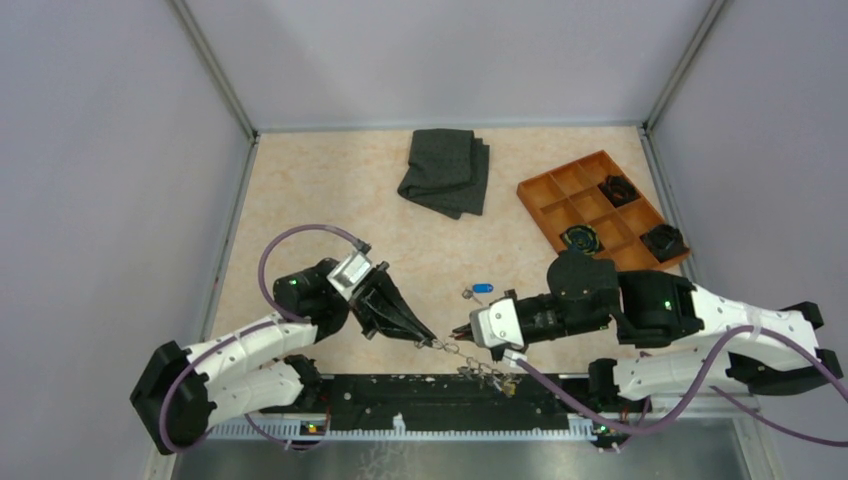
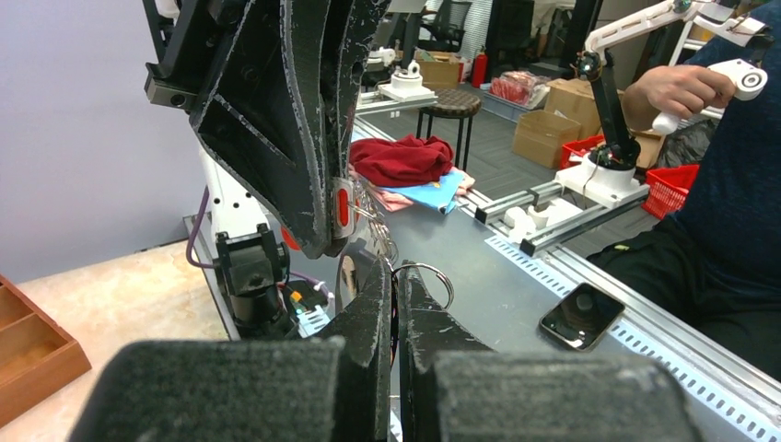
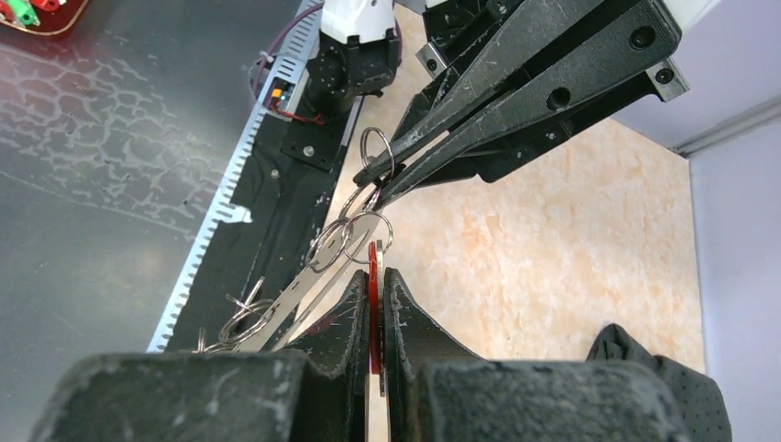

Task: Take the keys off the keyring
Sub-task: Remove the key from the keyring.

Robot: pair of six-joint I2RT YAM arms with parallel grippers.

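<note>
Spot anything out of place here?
One blue-headed key lies loose on the table, apart from the bunch. The bunch hangs over the black base rail, left gripper shut on a ring, right gripper on a red key.

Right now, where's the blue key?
Top view: the blue key lies on the table just right of centre, slightly beyond the right gripper and nearer than the orange tray.
</note>
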